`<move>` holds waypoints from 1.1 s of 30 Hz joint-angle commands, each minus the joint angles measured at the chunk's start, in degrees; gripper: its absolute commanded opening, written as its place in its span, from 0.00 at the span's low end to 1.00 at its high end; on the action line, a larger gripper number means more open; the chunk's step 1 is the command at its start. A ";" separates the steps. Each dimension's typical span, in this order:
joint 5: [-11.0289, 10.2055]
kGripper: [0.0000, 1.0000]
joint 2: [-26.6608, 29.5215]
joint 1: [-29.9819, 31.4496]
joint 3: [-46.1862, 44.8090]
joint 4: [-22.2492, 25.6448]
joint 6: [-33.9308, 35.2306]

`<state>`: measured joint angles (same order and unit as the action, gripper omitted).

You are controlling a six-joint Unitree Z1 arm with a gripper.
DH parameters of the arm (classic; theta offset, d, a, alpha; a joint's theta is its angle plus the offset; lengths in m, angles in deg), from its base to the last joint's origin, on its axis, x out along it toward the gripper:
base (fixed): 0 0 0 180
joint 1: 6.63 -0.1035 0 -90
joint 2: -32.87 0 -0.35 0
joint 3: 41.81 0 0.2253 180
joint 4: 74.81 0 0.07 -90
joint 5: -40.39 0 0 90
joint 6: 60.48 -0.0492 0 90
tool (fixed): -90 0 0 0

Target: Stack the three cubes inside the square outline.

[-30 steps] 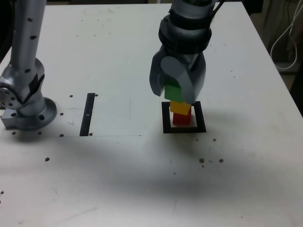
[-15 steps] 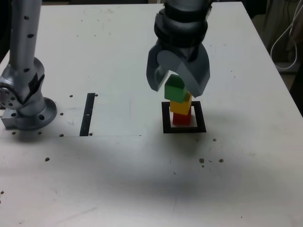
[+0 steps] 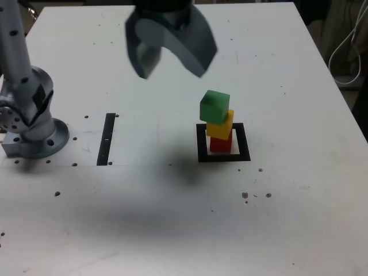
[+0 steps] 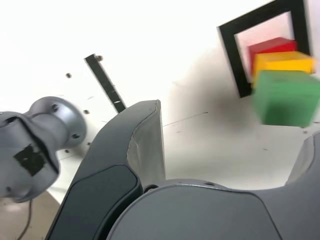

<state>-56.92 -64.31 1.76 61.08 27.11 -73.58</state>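
Three cubes (image 3: pixel 217 123) stacked, red cube (image 3: pixel 220 144) half hidden, end effector (image 3: pixel 171 49) cropped

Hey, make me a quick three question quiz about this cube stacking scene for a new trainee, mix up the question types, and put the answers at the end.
1. True or false: the gripper is clamped on the green cube.
2. Which cube touches the table inside the square outline? A) green B) yellow C) red
3. Fill in: the narrow black strip lies on the exterior view's ____ of the stack.

Key: 1 false, it is open and clear of the stack. 2 C, the red cube, under the yellow cube. 3 left.
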 commanded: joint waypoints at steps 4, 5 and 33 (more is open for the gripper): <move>-0.35 0.99 4.05 -1.63 -7.07 -0.30 0.34; -0.43 0.99 4.91 -2.15 -8.93 -0.60 0.42; 9.00 1.00 18.76 -8.48 -52.56 -27.09 7.23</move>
<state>-48.49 -45.27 -7.33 8.95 0.31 -66.40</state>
